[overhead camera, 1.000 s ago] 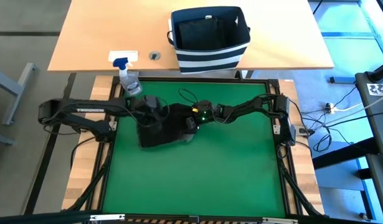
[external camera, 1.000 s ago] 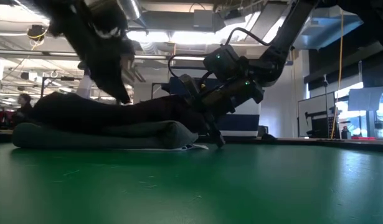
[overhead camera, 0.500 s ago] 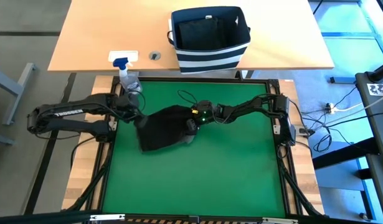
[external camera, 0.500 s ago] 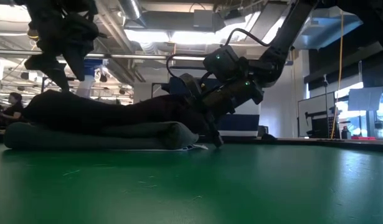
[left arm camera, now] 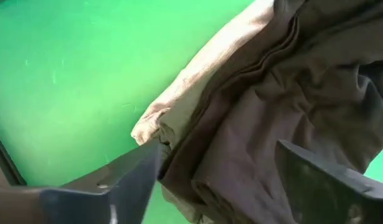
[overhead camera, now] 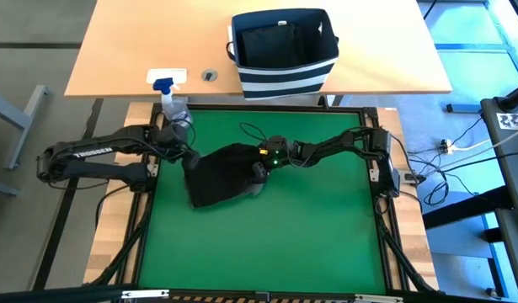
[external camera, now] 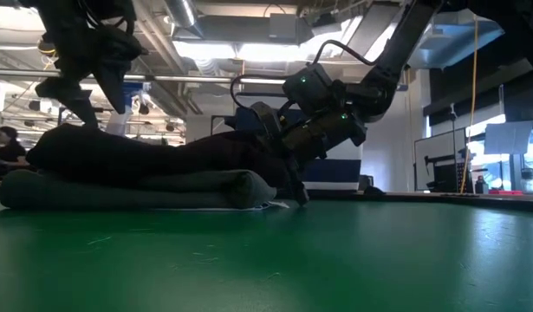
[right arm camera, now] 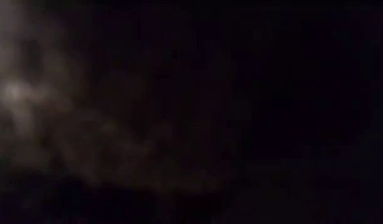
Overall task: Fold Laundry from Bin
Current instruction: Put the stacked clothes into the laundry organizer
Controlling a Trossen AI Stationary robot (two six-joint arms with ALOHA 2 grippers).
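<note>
Laundry (overhead camera: 221, 175) mid-fold: my left gripper (left arm camera: 219, 180) hangs spread above it, right gripper (overhead camera: 257, 168) pinches its edge; next, regrasp.

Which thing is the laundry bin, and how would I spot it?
Look past the green mat to the light wooden table behind it. The bin stands there alone: a navy fabric basket with white stripes around its bottom, much bigger than the spray bottle nearby.

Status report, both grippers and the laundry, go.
Left gripper open, above the pile's left edge. Right gripper down at the laundry pile's right edge; grip unclear. Bin behind mat, spray bottle at mat corner.
</note>
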